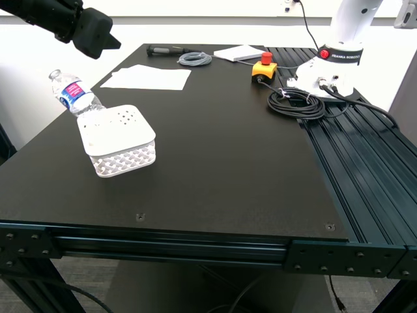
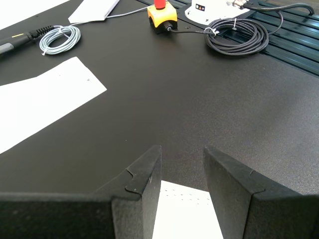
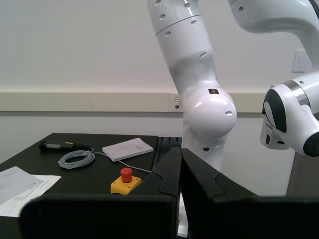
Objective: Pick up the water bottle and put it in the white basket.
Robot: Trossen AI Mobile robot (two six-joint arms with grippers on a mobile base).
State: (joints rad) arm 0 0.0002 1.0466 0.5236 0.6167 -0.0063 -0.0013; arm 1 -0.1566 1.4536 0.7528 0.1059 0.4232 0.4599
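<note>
Small clear ribbed plastic water bottle (image 1: 73,92) leaned tilted against upturned white lattice plastic basket (image 1: 117,139), not inside. My first gripper (image 2: 182,172) hovered above basket, jaws parted, empty. My second gripper (image 3: 180,172) idle, jaws clenched together.

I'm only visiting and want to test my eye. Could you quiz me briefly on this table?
1. True or false: the bottle is inside the basket.
2. What colour is the top of the button? A) green B) red C) blue
3. Which gripper has its jaws apart?
Key: 1. False, it lies outside, at the basket's edge. 2. B. 3. My first gripper; my second gripper is shut.
</note>
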